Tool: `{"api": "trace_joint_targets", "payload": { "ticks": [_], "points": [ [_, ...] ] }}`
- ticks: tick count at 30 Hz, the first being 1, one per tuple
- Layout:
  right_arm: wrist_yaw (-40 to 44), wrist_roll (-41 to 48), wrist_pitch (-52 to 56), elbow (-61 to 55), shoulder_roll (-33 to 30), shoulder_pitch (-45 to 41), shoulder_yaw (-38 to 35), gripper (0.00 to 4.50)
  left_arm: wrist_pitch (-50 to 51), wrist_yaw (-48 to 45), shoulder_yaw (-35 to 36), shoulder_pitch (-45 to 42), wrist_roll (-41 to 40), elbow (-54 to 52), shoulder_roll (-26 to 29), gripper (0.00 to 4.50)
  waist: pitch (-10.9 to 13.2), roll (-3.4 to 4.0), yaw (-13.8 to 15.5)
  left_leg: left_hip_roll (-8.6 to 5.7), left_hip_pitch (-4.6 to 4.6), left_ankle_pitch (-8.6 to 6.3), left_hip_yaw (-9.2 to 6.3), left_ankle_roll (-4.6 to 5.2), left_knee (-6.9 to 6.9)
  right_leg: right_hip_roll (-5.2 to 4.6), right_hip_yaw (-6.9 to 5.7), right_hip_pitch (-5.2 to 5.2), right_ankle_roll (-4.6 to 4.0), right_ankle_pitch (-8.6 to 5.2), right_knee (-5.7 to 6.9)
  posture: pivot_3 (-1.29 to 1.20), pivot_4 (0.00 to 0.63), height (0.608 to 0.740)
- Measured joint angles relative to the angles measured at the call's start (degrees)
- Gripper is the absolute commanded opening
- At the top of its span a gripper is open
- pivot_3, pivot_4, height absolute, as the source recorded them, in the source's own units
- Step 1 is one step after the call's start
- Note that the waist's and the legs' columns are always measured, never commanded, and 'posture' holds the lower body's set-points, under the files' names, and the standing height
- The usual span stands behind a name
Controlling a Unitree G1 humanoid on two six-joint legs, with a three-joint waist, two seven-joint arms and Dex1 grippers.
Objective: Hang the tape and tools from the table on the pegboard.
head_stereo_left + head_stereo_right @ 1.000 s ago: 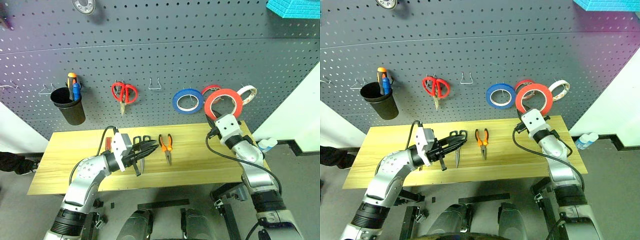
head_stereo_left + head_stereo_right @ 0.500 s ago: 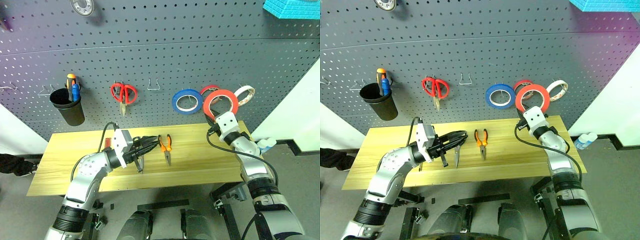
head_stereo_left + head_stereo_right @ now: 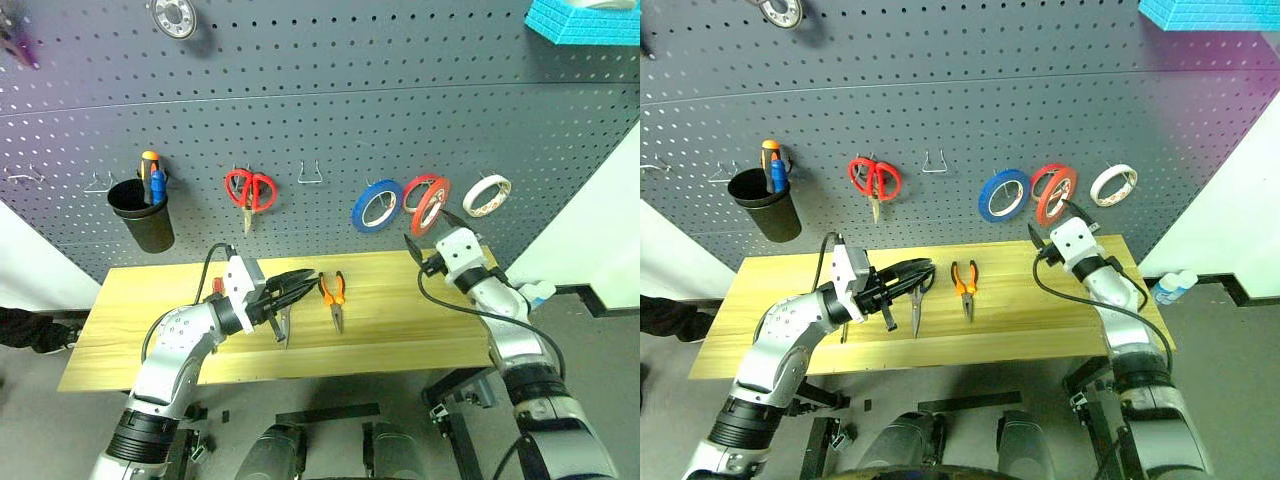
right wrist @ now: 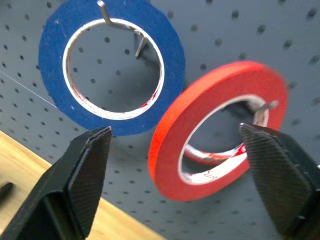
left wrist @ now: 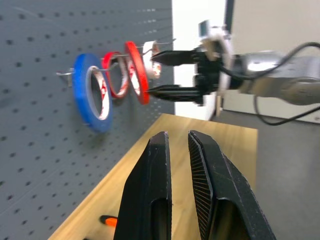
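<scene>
My left gripper [image 5: 177,165] waits pressed together above the scissors [image 3: 283,305] and pliers [image 3: 333,292] at the table [image 3: 400,335] middle, while my right gripper [image 4: 175,175] stands spread, tape [image 4: 220,125] hung on its pegboard [image 3: 330,110] hook.

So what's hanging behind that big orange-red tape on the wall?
A thinner red ring hangs behind the tape on the pegboard. The tape covers part of it.
</scene>
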Motion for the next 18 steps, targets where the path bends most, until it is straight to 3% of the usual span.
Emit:
{"api": "trace_joint_targets", "payload": {
  "ticks": [4,10,18],
  "points": [
    [1.4,0.1,2.0,-9.6,-2.8,6.7,-0.7,4.21,1.3,1.6,0.2,0.0,0.2,0.9,0.1,0.64,-0.1,0.0,-0.2,0.01,0.02,-0.06,0.03,0.11,0.01,0.01,0.03,0.0,0.0,0.0,0.04,-0.05,0.066,0.74],
    [10.9,7.2,11.6,-25.6,-6.0,17.1,-0.9,4.21,3.1,7.1,0.2,-0.2,5.2,5.8,0.1,0.64,-0.1,-0.03,-0.2,0.07,0.08,-0.07,0.05,0.13,0.03,0.04,0.04,0.05,0.0,-0.01,0.05,-0.07,0.076,0.74],
    [15.5,10.3,29.1,-32.9,-1.8,20.3,8.0,4.21,1.3,7.3,0.4,0.1,7.0,11.0,0.7,0.64,-0.1,-0.05,-0.2,0.12,0.08,-0.08,0.05,0.13,0.04,0.04,0.04,0.03,-0.01,-0.01,0.05,-0.08,0.091,0.74]
  ]
}}
